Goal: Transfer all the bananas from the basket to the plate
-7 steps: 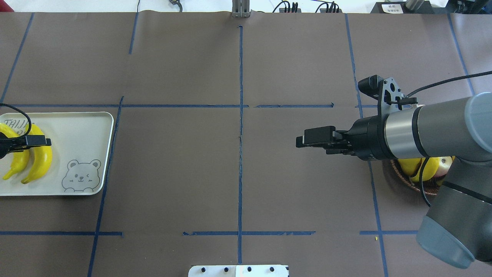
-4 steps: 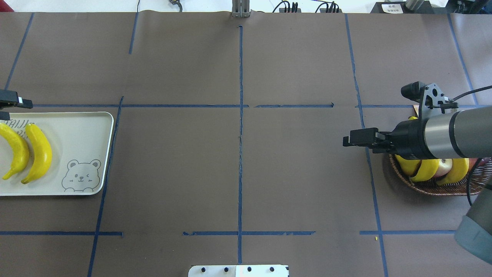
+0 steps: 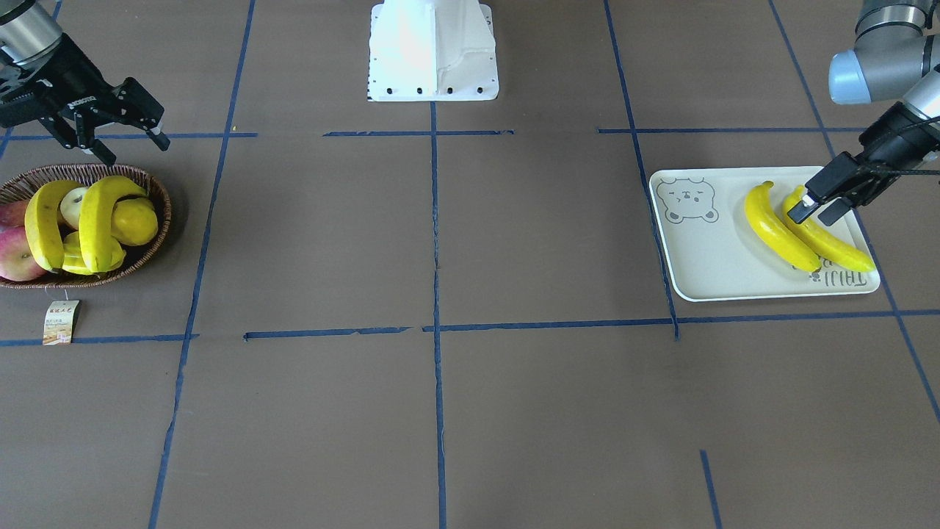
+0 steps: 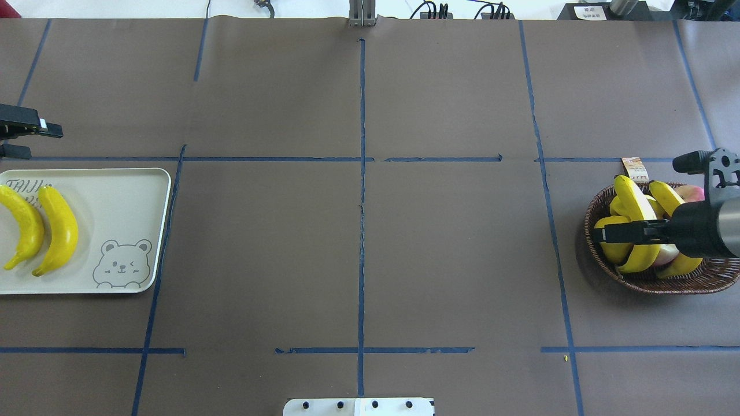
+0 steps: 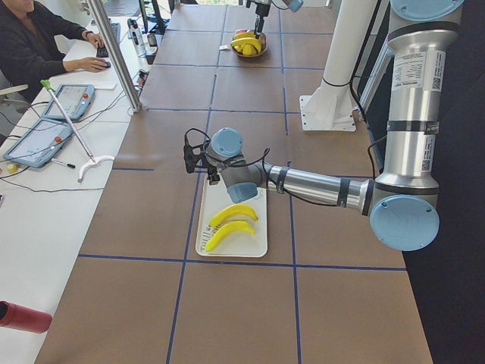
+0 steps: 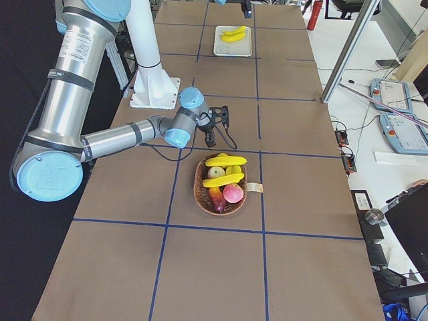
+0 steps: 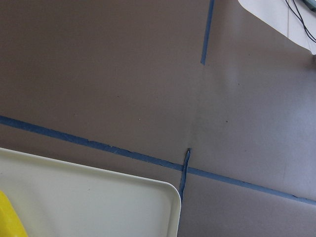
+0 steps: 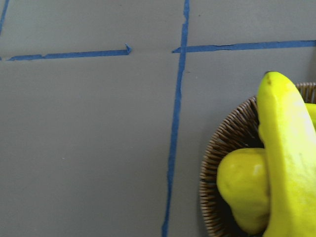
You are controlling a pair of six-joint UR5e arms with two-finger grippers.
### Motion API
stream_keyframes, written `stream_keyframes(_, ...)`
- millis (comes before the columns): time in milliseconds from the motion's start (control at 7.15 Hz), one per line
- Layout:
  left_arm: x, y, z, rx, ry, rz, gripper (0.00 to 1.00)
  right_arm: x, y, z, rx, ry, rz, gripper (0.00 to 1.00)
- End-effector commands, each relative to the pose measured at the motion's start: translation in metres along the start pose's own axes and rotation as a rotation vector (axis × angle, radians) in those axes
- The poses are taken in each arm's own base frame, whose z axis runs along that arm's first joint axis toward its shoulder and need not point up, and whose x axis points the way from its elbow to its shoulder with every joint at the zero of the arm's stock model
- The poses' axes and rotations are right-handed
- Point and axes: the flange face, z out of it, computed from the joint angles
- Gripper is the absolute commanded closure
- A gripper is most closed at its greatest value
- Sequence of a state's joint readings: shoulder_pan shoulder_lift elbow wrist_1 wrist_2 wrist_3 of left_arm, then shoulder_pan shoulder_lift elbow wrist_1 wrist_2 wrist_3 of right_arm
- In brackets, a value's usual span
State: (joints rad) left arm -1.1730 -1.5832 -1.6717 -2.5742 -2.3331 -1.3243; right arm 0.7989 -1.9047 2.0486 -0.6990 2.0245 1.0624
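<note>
I count two bananas (image 4: 55,228) on plate (image 4: 127,196) beside left claw (image 3: 813,214) | two left in basket (image 4: 665,283) by right claw (image 3: 136,150) | both spread, empty.

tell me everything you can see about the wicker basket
The basket is a shallow oval of brown woven wicker, sitting upright on the brown table at the robot's right end. A paper tag on a string lies on the table beside it. Inside, two bananas lie over other yellow fruit and red apples. The right gripper hangs above it, jaws open, not touching it.
</note>
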Motion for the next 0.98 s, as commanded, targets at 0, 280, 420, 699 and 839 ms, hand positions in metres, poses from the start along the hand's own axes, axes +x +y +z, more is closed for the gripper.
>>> stream_keyframes(0, 0.012, -0.010, 0.009, 0.000, 0.010, 0.008, 0.00, 0.074, 0.012, 0.013, 0.007, -0.028, -0.003, 0.00)
stream_keyframes(280, 0.013, -0.008, 0.012, -0.006, 0.009, 0.008, 0.00, 0.083, 0.016, 0.018, -0.007, -0.006, 0.012, 0.00)
stream_keyframes(420, 0.013, -0.008, 0.012, -0.006, 0.009, 0.008, 0.00, 0.082, 0.013, 0.022, -0.006, -0.005, 0.012, 0.00)
stream_keyframes(699, 0.012, -0.009, 0.012, -0.006, 0.008, 0.009, 0.00, 0.081, 0.013, 0.023, -0.008, -0.005, 0.010, 0.01)
stream_keyframes(839, 0.012, -0.009, 0.012, -0.006, 0.008, 0.009, 0.00, 0.080, 0.013, 0.024, -0.011, -0.009, 0.010, 0.04)
